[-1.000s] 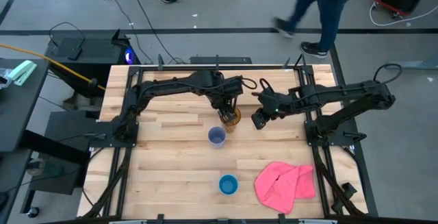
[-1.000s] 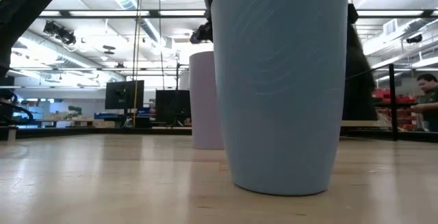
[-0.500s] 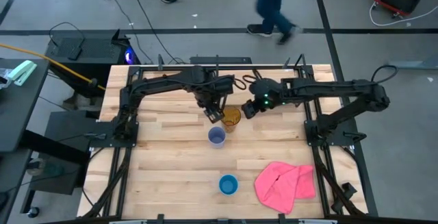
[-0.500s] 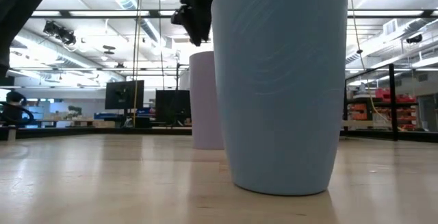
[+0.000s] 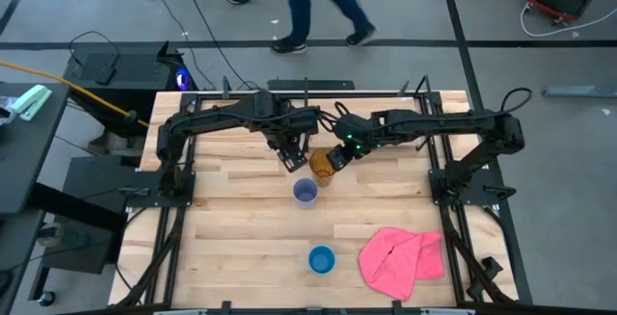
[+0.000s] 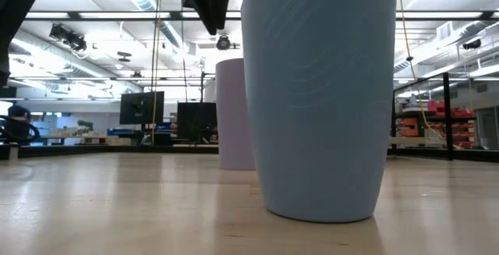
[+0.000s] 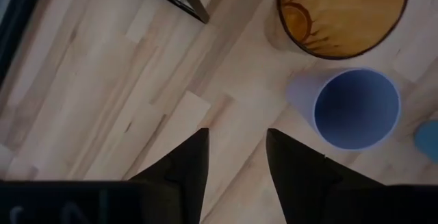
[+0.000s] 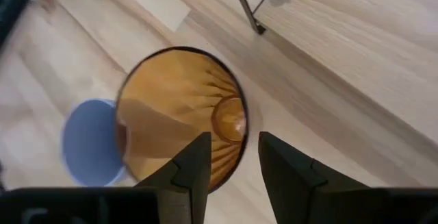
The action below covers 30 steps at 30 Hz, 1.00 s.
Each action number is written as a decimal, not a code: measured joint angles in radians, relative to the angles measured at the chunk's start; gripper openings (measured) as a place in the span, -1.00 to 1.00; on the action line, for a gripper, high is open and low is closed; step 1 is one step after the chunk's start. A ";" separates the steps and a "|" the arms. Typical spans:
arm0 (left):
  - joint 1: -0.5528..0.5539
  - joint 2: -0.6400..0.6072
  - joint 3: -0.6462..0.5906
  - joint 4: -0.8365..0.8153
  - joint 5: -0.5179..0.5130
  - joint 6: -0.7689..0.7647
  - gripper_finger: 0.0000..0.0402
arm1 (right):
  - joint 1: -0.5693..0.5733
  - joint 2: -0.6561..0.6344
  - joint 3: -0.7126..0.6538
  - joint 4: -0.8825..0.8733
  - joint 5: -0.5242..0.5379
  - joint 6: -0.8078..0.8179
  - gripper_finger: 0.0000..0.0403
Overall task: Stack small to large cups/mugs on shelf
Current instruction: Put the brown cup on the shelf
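The left hand [image 5: 293, 161] hangs released above the tabletop [image 5: 231, 219], at about nine o'clock from the amber cup [image 5: 326, 165], touching nothing. The right hand [image 5: 339, 153] hovers right over that cup's mouth, its fingers [image 8: 195, 162] parted and grasping nothing. The amber cup stands upright on the wooden tabletop near the middle. The lavender cup [image 5: 306, 193] stands just beside it at seven o'clock. The blue cup [image 5: 321, 259] stands well apart at six o'clock, with a pink cloth [image 5: 403, 262] at its three o'clock.
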State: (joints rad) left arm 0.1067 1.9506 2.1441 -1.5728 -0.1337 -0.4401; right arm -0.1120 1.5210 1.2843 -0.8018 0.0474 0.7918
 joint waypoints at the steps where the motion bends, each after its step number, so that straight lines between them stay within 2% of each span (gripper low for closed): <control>1: 0.000 0.000 0.000 -0.001 -0.003 -0.002 -0.23 | 0.000 0.009 0.008 -0.012 0.005 -0.004 -0.36; 21: 0.000 -0.002 0.000 0.003 -0.004 0.004 -0.23 | -0.005 0.105 0.016 -0.032 0.005 -0.035 -0.39; 25: -0.004 -0.002 0.000 0.003 -0.005 0.006 -0.26 | -0.014 0.105 0.016 -0.033 0.008 -0.041 -0.53; 30: -0.013 -0.002 0.000 0.003 -0.005 0.007 -0.29 | -0.025 0.101 0.016 -0.033 0.011 -0.072 -0.86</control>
State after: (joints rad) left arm 0.0940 1.9484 2.1441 -1.5700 -0.1383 -0.4328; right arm -0.1367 1.6221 1.2999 -0.8350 0.0581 0.7197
